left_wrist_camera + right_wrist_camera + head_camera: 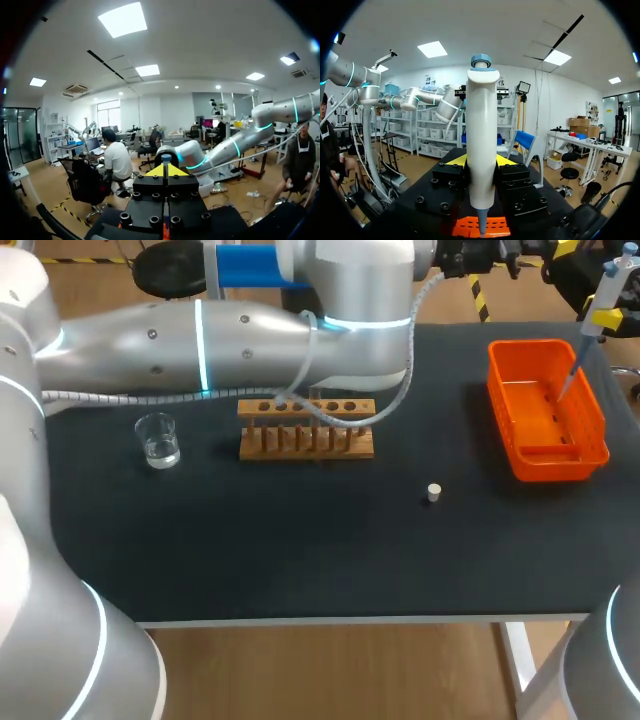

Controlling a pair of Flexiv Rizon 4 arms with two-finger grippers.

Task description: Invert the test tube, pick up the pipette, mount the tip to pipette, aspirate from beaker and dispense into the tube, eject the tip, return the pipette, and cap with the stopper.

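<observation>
**Pipette poised over the basket**

My right gripper [481, 162] clamps the pipette [481, 125] upright by its body. Its nozzle points down over the orange basket [548, 462], so anything shed should fall inside. My left gripper [166, 170], raised off the table [300, 560], pinches what I take for the test tube [166, 160]. Beaker [158, 440], wooden rack [305, 445] and stopper [433, 492] stand below.

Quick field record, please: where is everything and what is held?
Right gripper: shut on white blue-topped pipette, above orange plastic basket
Clear glass beaker: holds liquid, left of wooden tube rack
Small white stopper: loose on black table, front-right of rack
Left gripper: open or shut, cannot tell
</observation>
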